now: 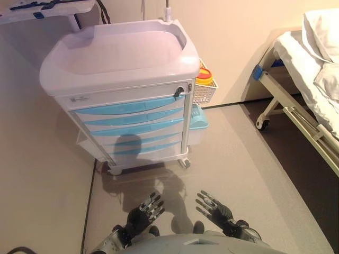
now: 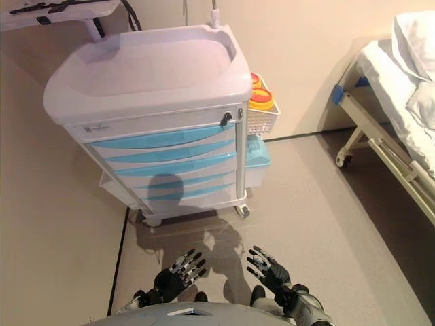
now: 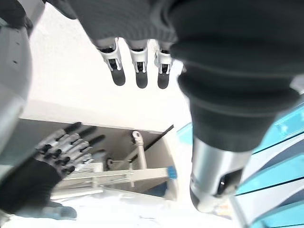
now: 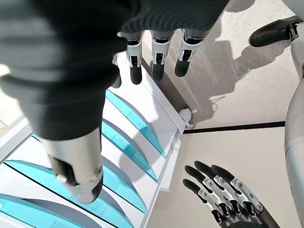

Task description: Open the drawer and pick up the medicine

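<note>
Blue drawers (image 1: pixel 130 119) shut, medicine unseen.

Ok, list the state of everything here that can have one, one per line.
Medical cart: standing upright, top bare.
Drawers: all shut, blue fronts flush.
Key: in the lock at the cart's front.
Wire basket: hung on the cart's side, a yellow-lidded container in it.
Left hand: open, holding nothing.
Right hand: open, holding nothing.
Bed: made up with white bedding.
Medicine: not visible.
</note>
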Controlling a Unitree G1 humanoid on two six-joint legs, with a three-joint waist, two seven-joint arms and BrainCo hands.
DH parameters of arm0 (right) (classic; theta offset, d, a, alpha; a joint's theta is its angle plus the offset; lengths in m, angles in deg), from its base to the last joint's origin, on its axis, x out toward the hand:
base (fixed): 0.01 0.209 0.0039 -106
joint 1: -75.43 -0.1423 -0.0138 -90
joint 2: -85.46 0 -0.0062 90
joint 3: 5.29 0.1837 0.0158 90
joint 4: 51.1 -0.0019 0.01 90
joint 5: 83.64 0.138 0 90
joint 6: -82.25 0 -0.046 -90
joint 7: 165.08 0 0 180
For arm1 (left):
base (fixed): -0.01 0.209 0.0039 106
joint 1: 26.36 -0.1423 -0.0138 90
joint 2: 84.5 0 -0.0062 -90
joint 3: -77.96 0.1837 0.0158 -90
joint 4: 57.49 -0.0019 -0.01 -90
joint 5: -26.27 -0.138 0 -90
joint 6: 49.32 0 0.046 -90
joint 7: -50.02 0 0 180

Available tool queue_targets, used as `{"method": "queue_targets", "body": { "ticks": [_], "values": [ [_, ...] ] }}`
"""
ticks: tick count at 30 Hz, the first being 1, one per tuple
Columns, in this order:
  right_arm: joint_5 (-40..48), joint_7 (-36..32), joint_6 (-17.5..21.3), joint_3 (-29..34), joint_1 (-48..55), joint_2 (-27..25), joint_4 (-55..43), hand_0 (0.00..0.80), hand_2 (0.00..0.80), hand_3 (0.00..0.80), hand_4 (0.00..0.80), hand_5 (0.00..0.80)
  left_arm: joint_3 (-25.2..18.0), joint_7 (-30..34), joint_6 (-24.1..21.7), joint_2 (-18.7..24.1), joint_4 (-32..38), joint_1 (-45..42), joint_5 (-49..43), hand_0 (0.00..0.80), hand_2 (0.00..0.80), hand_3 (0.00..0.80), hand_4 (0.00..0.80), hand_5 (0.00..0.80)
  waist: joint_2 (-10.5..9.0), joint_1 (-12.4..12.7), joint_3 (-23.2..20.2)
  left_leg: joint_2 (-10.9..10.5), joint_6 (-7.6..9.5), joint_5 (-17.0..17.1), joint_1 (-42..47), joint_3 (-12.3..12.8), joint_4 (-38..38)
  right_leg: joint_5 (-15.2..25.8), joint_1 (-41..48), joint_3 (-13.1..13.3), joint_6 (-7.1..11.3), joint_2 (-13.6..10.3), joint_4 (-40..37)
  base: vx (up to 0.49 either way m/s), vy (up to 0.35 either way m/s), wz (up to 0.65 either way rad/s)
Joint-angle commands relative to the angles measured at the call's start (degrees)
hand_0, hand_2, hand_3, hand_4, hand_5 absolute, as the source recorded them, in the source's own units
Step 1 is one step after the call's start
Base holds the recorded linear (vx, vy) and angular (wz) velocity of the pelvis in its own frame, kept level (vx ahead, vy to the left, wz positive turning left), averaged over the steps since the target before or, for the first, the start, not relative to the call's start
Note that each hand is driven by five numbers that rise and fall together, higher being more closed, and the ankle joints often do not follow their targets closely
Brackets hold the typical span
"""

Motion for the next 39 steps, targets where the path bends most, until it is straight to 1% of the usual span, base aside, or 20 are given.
{"method": "queue_targets", "body": {
  "ticks": [1,5,7,8,10,12,13,16,18,21,22,28,31,33,36,39],
  "values": [
    [1.00,-2.01,-0.13,0.05,-2.02,0.99,-0.54,0.000,0.000,0.000,0.000,0.000,-2.63,1.06,0.84,-3.06,-1.35,2.84,5.53,0.000,0.000,0.000,0.000,0.000,0.29,-0.23,2.87,-0.90,-0.55,-3.49,-2.59,-1.81,0.98,-10.89,2.57,-1.00,3.10,-1.75,8.89,0.072,0.075,0.00],
    [1.12,-2.06,0.44,0.11,-1.78,0.26,-2.36,0.000,0.000,0.000,0.000,0.000,-3.58,2.21,0.44,-3.47,-0.92,2.83,8.08,0.000,0.000,0.000,0.000,0.000,0.49,-0.25,4.78,-1.40,-0.08,-4.46,-4.89,-2.50,4.16,-11.42,0.14,-0.27,2.72,-2.68,11.49,0.035,0.122,-0.02],
    [2.24,-2.33,0.92,0.10,-2.36,-0.45,-3.69,0.000,0.000,0.000,0.000,0.000,-3.37,3.70,-0.95,-3.47,-0.93,4.18,9.67,0.000,0.000,0.000,0.000,0.000,0.66,-0.37,7.09,-1.95,0.37,-5.25,-8.08,-2.64,7.62,-11.85,-2.96,0.24,2.39,-3.47,14.20,-0.046,0.122,-0.04],
    [2.35,-2.44,0.99,0.13,-2.52,-0.52,-3.80,0.000,0.000,0.000,0.000,0.000,-3.37,3.94,-1.14,-3.50,-0.92,4.42,9.92,0.000,0.000,0.000,0.000,0.000,0.68,-0.35,7.38,-2.02,0.43,-5.37,-8.61,-2.61,8.08,-11.97,-3.49,0.30,2.35,-3.59,14.66,-0.078,0.119,0.03],
    [4.07,-2.83,2.44,-0.18,-3.42,-0.84,-4.93,0.000,0.000,0.000,0.000,0.000,-3.34,5.01,-1.88,-3.54,-0.39,6.53,11.28,0.000,0.000,0.000,0.000,0.000,1.05,-0.42,10.30,-2.42,0.99,-5.64,-11.84,-2.88,10.49,-13.29,-7.59,0.96,1.89,-3.82,19.65,-0.119,0.110,0.06],
    [5.62,-3.07,3.02,-0.31,-3.85,-0.96,-5.86,0.000,0.000,0.000,0.000,0.000,-3.34,5.32,-2.37,-3.56,0.49,7.54,11.66,0.000,0.000,0.000,0.000,0.000,1.23,-0.47,11.76,-2.73,1.28,-5.61,-13.66,-3.00,11.70,-14.15,-9.84,1.50,1.62,-3.75,22.43,-0.087,0.075,0.10],
    [6.40,-2.97,3.85,-0.42,-4.22,-1.01,-6.71,0.000,0.000,0.000,0.000,0.000,-2.90,5.46,-3.03,-3.58,1.45,8.44,12.33,0.000,0.000,0.000,0.000,0.000,1.42,-0.58,13.28,-2.99,1.54,-5.58,-15.76,-3.23,13.31,-15.02,-12.44,2.07,1.27,-3.59,25.71,-0.080,0.064,0.08],
    [8.79,-2.41,4.96,-0.99,-5.50,-1.08,-7.82,0.000,0.000,0.000,0.000,0.000,-2.45,6.42,-4.01,-3.69,3.05,10.32,14.79,0.000,0.000,0.000,0.000,0.000,1.19,-0.59,16.10,-3.63,2.05,-5.96,-21.09,-3.27,17.90,-16.68,-18.74,3.19,0.74,-4.02,32.75,-0.097,0.042,0.13],
    [9.29,-2.62,4.93,-1.04,-5.94,-1.18,-8.07,0.000,0.000,0.000,0.000,0.000,-2.52,7.05,-4.27,-3.91,3.71,10.95,16.60,0.000,0.000,0.000,0.000,0.000,1.17,-0.56,17.14,-3.82,2.15,-6.14,-22.98,-3.42,19.53,-17.08,-20.68,3.45,0.40,-3.97,34.65,-0.023,0.030,0.12],
    [8.86,-3.52,5.01,-1.28,-6.31,-1.64,-8.63,0.000,0.000,0.000,0.000,0.000,-2.64,8.46,-5.15,-4.29,5.56,12.06,19.68,0.000,0.000,0.000,0.000,0.000,0.87,-0.77,19.12,-4.03,2.37,-7.37,-27.44,-3.29,24.26,-18.03,-25.11,4.33,-0.33,-3.75,38.92,0.012,0.028,0.00],
    [9.00,-3.64,5.01,-1.54,-6.26,-1.72,-8.81,0.000,0.000,0.000,0.000,0.000,-2.65,8.80,-5.12,-4.37,6.11,12.67,20.74,0.000,0.000,0.000,0.000,0.000,0.26,-0.94,19.74,-4.46,2.23,-9.22,-28.29,-3.37,26.43,-19.81,-26.08,5.14,-0.12,-3.87,41.14,0.076,0.012,-0.10],
    [11.13,-3.82,4.69,-2.08,-5.26,-2.39,-13.21,0.000,0.000,0.000,0.000,0.000,-3.55,9.03,-5.72,-4.18,9.52,16.71,24.87,0.000,0.000,0.000,0.000,0.000,-1.22,-1.97,21.96,-4.03,3.23,-11.79,-34.54,-2.58,33.25,-20.84,-32.87,6.90,-0.53,-3.12,47.49,0.031,0.010,-0.04],
    [10.49,-4.12,4.58,-2.29,-4.72,-2.97,-14.87,0.000,0.000,0.000,0.000,0.000,-4.14,10.03,-6.12,-4.30,10.65,18.67,27.05,0.000,0.000,0.000,0.000,0.000,-1.81,-2.66,22.22,-4.04,3.66,-12.81,-36.97,-2.23,35.64,-20.88,-35.45,7.68,-0.57,-2.84,49.12,0.048,0.047,-0.14],
    [9.74,-3.82,4.54,-2.68,-4.61,-3.37,-15.91,0.000,0.000,0.000,0.000,0.000,-4.38,9.52,-6.91,-4.26,11.47,20.59,28.97,0.000,0.000,0.000,0.000,0.000,-2.17,-3.18,22.24,-3.92,3.96,-13.22,-38.81,-1.74,36.99,-20.62,-37.50,8.26,-0.50,-2.63,49.92,0.043,0.066,-0.06],
    [9.27,-4.17,3.97,-2.88,-4.13,-4.04,-16.79,0.000,0.000,0.000,0.000,0.000,-5.62,10.18,-7.20,-4.28,12.55,22.77,31.98,0.000,0.000,0.000,0.000,0.000,-2.67,-3.97,22.25,-3.72,4.25,-13.70,-40.29,-1.24,38.17,-20.20,-39.36,9.23,-0.27,-2.17,50.43,0.053,0.065,-0.16],
    [8.94,-4.59,3.64,-3.10,-3.74,-4.62,-17.19,0.000,0.000,0.000,0.000,0.000,-6.88,10.94,-8.42,-4.16,13.20,25.35,34.37,0.000,0.000,0.000,0.000,0.000,-3.12,-4.82,22.25,-3.53,4.72,-14.21,-41.81,-0.62,39.35,-19.71,-41.27,10.20,-0.07,-1.75,50.85,0.042,0.066,-0.11]
  ]
}}
